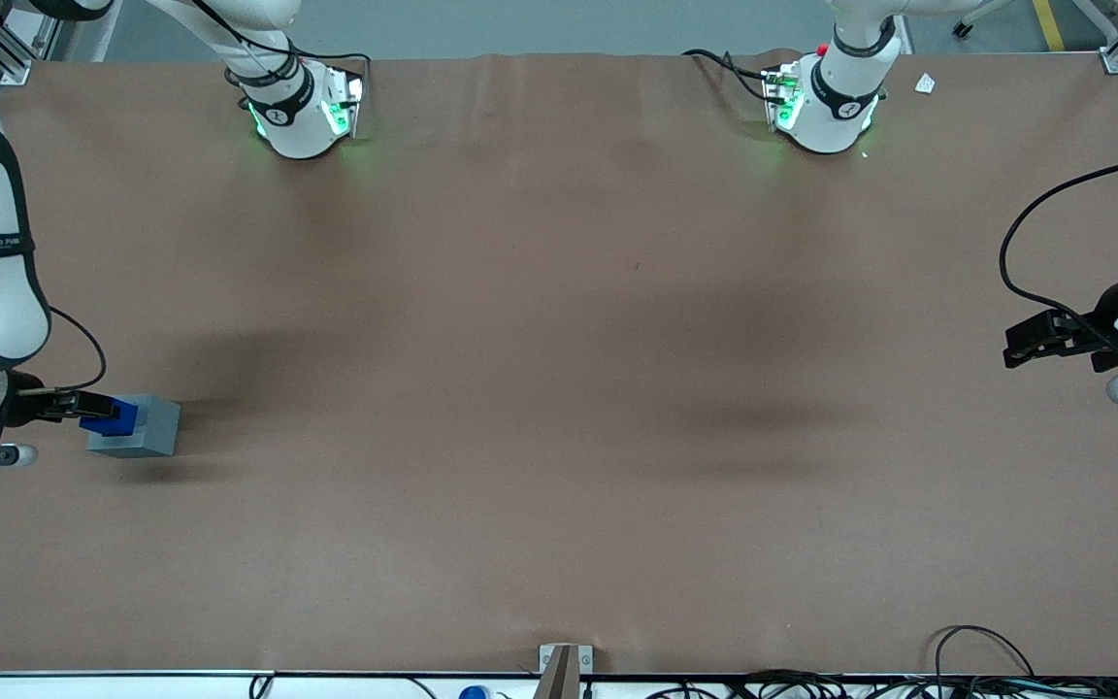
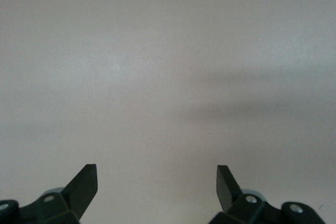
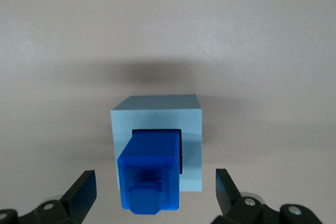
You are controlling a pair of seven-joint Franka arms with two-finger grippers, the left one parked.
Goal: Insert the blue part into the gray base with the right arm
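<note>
The gray base (image 1: 149, 427) rests on the brown table at the working arm's end. The blue part (image 1: 113, 417) sticks out of the face of the base that is turned toward my right gripper (image 1: 83, 405). In the right wrist view the blue part (image 3: 152, 174) sits with one end in the dark square recess of the gray base (image 3: 191, 129), and its stub points at the camera. My right gripper (image 3: 155, 190) is open. Its fingers (image 3: 84, 190) stand wide on either side of the blue part, with a gap on each side.
Two arm bases (image 1: 302, 107) (image 1: 826, 107) stand along the table edge farthest from the front camera. A small white scrap (image 1: 925, 84) lies near one of them. A metal bracket (image 1: 564, 665) and cables (image 1: 976, 670) sit at the table's nearest edge.
</note>
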